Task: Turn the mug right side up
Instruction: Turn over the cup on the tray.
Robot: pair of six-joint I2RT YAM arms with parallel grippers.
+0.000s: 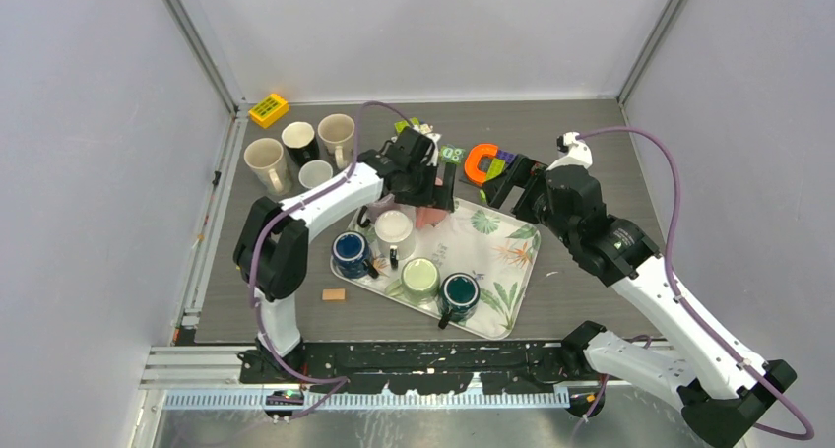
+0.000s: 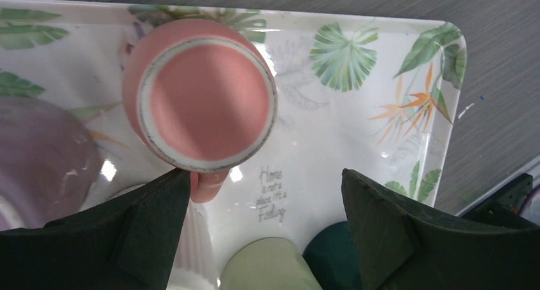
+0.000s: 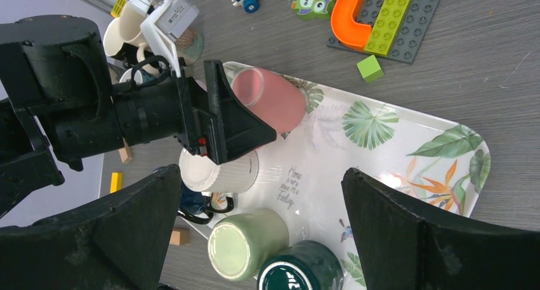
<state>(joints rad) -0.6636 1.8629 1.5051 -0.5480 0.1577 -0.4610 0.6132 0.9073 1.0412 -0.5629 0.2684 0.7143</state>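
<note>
The pink mug (image 2: 207,102) is seen base-up on the tray (image 2: 356,143), near its far edge, with the handle turned toward the left fingers (image 2: 146,232). These fingers are spread wide above the mug and nothing is held; one fingertip is seen just beside the handle. The right fingers (image 3: 407,232) are likewise parted fully and empty, held over the surface (image 3: 484,67) by the tray's far side. Other mugs (image 3: 245,245) are crowded on the tray's left part.

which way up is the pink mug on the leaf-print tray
Upside down: the pink ceramic mug shows its flat base and pale foot ring facing up.
</note>
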